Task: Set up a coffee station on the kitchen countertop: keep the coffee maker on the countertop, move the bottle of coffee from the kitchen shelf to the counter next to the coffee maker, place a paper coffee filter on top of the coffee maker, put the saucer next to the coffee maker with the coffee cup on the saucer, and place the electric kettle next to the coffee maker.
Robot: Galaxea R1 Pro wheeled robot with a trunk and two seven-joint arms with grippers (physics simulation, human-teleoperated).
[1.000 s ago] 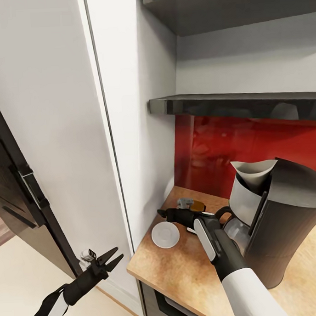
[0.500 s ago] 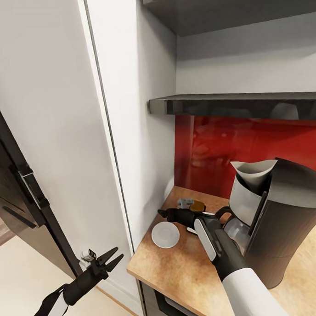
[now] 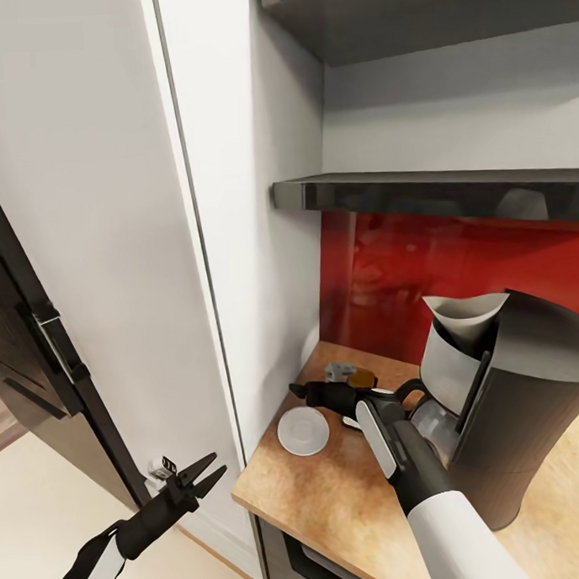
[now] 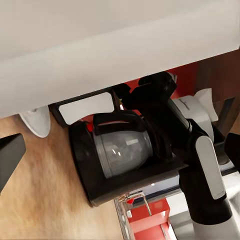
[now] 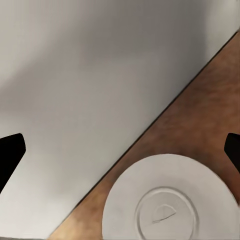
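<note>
The saucer (image 3: 303, 429) lies flat on the kitchen countertop (image 3: 332, 490), close to the counter's front-left corner and just beside the tall white cabinet side, with the coffee maker (image 3: 505, 406) standing near it toward the right. The right gripper (image 3: 298, 392) hovers directly above the saucer's far rim, its arm reaching in across the front of the coffee maker's carafe. In the right wrist view the saucer (image 5: 170, 200) sits at the lower right, below the line between the two dark fingertips (image 5: 10, 155), which stand wide apart at opposite edges of the frame with nothing between them; the right gripper is therefore spread and empty. The saucer is round, so no long axis constrains the approach; the relation that matters is vertical, with the plate directly below the pincer. The bottle of coffee (image 3: 351, 376) lies on its side on the counter just behind the right gripper, and the paper coffee filter (image 3: 459, 309) already rests in the top of the coffee maker. The left gripper (image 3: 206, 470) hangs well apart, above counter level beside the cabinet, its fingers parted and holding nothing. The right arm is clearly the nearer one, so any further work at the saucer would likely fall to it.
</note>
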